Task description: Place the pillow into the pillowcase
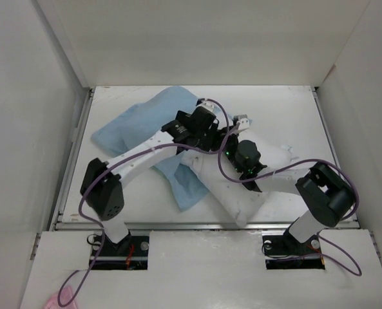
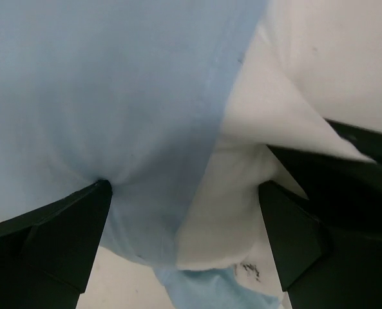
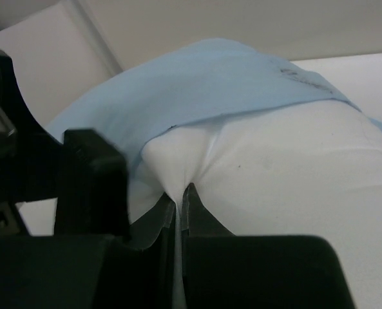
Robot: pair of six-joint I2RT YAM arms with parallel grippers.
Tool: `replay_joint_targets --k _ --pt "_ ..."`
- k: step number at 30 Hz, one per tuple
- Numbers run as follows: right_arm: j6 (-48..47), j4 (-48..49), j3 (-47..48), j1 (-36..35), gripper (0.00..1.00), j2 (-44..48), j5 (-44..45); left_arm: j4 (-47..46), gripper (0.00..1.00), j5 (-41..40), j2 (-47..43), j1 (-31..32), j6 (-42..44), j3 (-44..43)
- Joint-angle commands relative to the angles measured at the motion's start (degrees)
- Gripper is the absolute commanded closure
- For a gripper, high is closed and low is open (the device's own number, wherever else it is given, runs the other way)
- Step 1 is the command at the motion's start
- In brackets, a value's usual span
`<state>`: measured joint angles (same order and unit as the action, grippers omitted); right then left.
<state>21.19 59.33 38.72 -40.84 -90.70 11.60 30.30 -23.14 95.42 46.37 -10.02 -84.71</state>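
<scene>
The white pillow (image 1: 242, 193) lies slanted at the table's middle right, with its far end under the light blue pillowcase (image 1: 145, 119). My left gripper (image 1: 207, 136) is open above where the two meet. In the left wrist view its gripper (image 2: 184, 193) straddles the pillowcase (image 2: 113, 96) edge and the pillow (image 2: 268, 116), and its left fingertip (image 2: 94, 199) presses the blue cloth. My right gripper (image 1: 228, 143) is shut on a pinch of pillow fabric, which shows in the right wrist view (image 3: 180, 196). There the pillowcase (image 3: 203, 84) drapes over the pillow (image 3: 294, 174).
White walls (image 1: 42, 129) enclose the table on the left, back and right. The two arms meet close together at the centre, and the left gripper's black body (image 3: 91, 180) sits right beside the right gripper. Purple cables (image 1: 219, 116) loop over both wrists.
</scene>
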Motion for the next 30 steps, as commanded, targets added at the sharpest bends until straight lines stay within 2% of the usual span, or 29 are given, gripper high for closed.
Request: replay_joint_targets --k 1,3,7,11,16,21,26,30 --pt "0.3 1.3 2.0 0.8 1.0 1.7 -1.9 4.5 0.01 -12.6 3.4 -2.0 -2.2 -8.3" --pt "0.3 0.8 1.5 0.8 1.0 2.4 -1.9 7.1 0.01 -14.7 6.2 -3.9 -4.4 -11.2" --pt "0.3 0.3 0.9 2.1 1.0 2.9 -1.9 7.1 0.01 -16.4 6.2 -5.1 -4.4 -13.1" --pt "-0.2 0.3 0.4 2.6 1.0 2.9 -3.1 5.4 0.01 -17.1 5.7 -6.1 -2.5 -13.1" --pt "-0.2 0.3 0.4 2.6 1.0 1.8 -4.2 3.6 0.07 -17.7 8.8 -8.3 1.0 -17.2" --pt "-1.4 -1.0 1.0 2.6 1.0 1.8 -4.2 2.2 0.07 -17.7 10.4 -11.1 4.3 -21.5" --pt "-1.9 -1.5 2.1 3.7 1.0 1.2 -4.8 1.0 0.08 -11.3 9.6 -13.0 9.1 -22.2" --pt "-1.9 -1.5 2.6 4.3 1.0 1.2 -5.4 -5.5 0.08 -7.1 5.9 -13.0 14.5 -16.5"
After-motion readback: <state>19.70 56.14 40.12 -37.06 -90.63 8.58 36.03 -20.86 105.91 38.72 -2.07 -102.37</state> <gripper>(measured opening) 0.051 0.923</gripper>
